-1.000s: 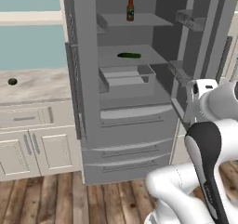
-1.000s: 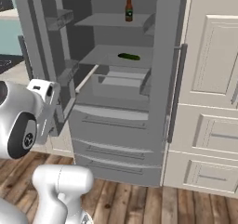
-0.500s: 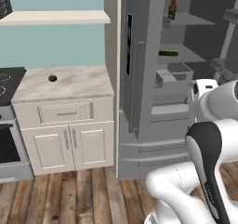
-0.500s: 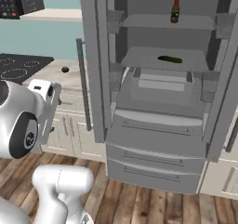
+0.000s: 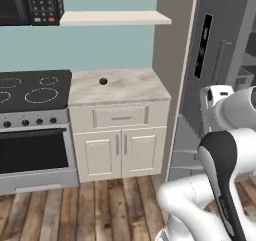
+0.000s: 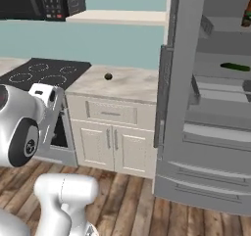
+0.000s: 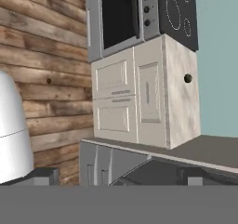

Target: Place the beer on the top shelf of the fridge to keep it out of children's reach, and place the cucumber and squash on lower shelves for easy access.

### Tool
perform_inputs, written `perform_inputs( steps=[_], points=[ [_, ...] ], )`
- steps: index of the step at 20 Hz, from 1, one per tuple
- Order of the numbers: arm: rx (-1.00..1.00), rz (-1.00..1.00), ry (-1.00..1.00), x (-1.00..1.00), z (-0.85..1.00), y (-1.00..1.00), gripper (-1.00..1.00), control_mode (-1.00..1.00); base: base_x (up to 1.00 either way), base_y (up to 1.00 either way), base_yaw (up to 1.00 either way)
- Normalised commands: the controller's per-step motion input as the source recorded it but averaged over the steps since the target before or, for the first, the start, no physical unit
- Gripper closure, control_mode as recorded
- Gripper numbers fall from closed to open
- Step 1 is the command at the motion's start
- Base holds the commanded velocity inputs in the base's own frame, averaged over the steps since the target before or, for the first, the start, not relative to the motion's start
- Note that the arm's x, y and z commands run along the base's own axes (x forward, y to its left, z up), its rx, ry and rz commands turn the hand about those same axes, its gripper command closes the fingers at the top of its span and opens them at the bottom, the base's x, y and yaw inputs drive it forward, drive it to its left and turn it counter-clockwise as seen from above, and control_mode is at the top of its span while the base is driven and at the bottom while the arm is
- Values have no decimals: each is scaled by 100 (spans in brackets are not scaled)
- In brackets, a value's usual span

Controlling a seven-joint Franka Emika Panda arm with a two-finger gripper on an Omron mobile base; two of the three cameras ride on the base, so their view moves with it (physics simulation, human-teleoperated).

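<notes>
With its jaws wide and empty, the gripper [image 6: 48, 94] faces the squash [image 5: 103, 81] near the counter's [image 5: 135, 87] back edge; the cucumber [image 6: 235, 67] lies shelved in the fridge [image 6: 181, 73].

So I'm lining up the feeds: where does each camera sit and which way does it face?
Left base view: behind the arm's left, facing the counter and squash; white arm lower right.
Right base view: behind its right, facing the counter and open fridge; arm lower left.
Hand view: rolled sideways, facing the counter and squash.
All show the squash.
</notes>
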Motion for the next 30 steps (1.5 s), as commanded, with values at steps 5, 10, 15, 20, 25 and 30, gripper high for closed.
perform_inputs(
  steps=[5,10,15,20,25,30],
  points=[
    [0,0,0,0,0,0,-100,100,47,47,0],
    [0,0,0,0,0,0,-100,100,72,9,0],
    [0,0,0,0,0,0,-100,100,76,7,0],
    [0,0,0,0,0,0,-100,100,71,24,0],
    [0,0,0,0,0,0,-100,100,71,35,0],
    [0,0,0,0,0,0,-100,100,71,39,0]
  ],
)
